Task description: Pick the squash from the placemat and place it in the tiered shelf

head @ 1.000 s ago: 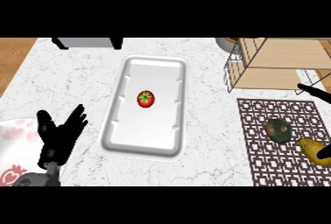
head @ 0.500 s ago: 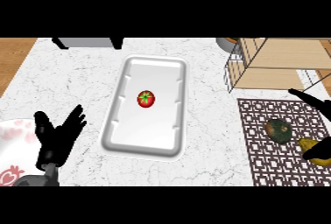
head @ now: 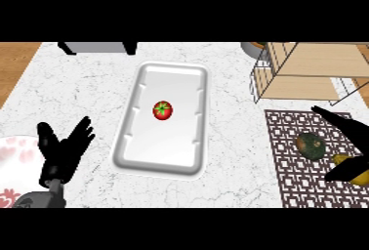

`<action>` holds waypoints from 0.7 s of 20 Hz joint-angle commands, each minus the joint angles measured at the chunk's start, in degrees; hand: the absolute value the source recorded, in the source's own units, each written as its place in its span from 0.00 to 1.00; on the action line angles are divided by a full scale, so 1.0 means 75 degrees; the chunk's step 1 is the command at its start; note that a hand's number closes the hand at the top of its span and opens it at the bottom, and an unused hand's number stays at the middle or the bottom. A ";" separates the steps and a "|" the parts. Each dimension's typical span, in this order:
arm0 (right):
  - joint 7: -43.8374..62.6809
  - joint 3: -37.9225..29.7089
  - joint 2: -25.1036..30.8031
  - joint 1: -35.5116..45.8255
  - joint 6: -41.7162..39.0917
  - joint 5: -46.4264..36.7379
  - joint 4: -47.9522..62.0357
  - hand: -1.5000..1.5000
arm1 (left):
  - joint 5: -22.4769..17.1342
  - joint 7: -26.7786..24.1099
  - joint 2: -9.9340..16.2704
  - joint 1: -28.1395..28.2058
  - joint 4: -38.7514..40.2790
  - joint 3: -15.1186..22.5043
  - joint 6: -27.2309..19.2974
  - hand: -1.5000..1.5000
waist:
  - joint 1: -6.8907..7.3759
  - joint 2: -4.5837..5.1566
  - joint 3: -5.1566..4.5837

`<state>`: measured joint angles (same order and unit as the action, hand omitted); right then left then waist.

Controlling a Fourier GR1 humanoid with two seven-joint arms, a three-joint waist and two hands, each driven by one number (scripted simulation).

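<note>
**Squash on the placemat, right hand spread beside it**

Marble counter (head: 231,146) fills the view, with a white tray (head: 164,122) at its middle holding a tomato (head: 163,110). At the right lies a brown patterned placemat (head: 302,180); the dark green squash (head: 311,145) rests on it, with a yellow item (head: 351,168) partly hidden just beside. The right hand (head: 351,141) is spread around the squash's far side, fingers straight, grasping nothing. The tiered shelf (head: 306,68) stands behind the placemat. The left hand (head: 63,149) rests released, fingers up, near a floral plate (head: 14,166).
</note>
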<state>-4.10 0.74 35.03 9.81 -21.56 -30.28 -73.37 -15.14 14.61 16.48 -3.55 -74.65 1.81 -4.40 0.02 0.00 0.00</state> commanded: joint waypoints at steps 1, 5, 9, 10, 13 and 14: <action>-0.0080 0.0018 -0.0432 0.0000 0.0579 -0.0664 0.0309 0.00 | 0.0067 0.0349 0.0002 0.0532 -0.0907 -0.0053 0.0036 0.50 | 0.0038 -0.0006 0.0002; 0.0047 -0.0239 -0.0364 0.0528 0.0366 -0.0951 0.0721 0.00 | 0.0419 -0.0121 -0.0353 0.0600 -0.0604 0.0011 0.0055 0.50 | 0.0026 -0.0003 -0.0001; -0.0219 -0.0043 -0.0849 0.0573 0.0970 -0.1458 0.1077 0.00 | 0.0361 0.0751 -0.0191 -0.0169 -0.0486 -0.0323 0.0058 0.50 | 0.0014 -0.0002 0.0000; -0.1118 -0.0299 -0.0720 0.0590 0.1495 -0.1567 0.2053 0.00 | 0.0219 -0.0050 -0.0152 0.0088 0.0013 -0.0511 0.0603 0.50 | 0.0026 0.0006 0.0001; -0.1124 -0.0358 -0.1007 0.0830 0.1418 -0.1624 0.2153 0.00 | 0.0511 0.0217 -0.0324 -0.0037 -0.0217 -0.0520 0.0327 0.50 | 0.0023 0.0003 0.0000; -0.1123 -0.0443 -0.1046 0.0745 0.1412 -0.1524 0.2060 0.00 | 0.0443 -0.0071 -0.0341 0.0153 0.0071 -0.0503 0.0659 0.50 | 0.0018 0.0002 0.0000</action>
<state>-10.82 -1.35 28.70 14.29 -11.92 -41.07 -59.96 -11.94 15.55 14.13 -2.80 -76.18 -0.74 -2.09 0.18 0.01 0.03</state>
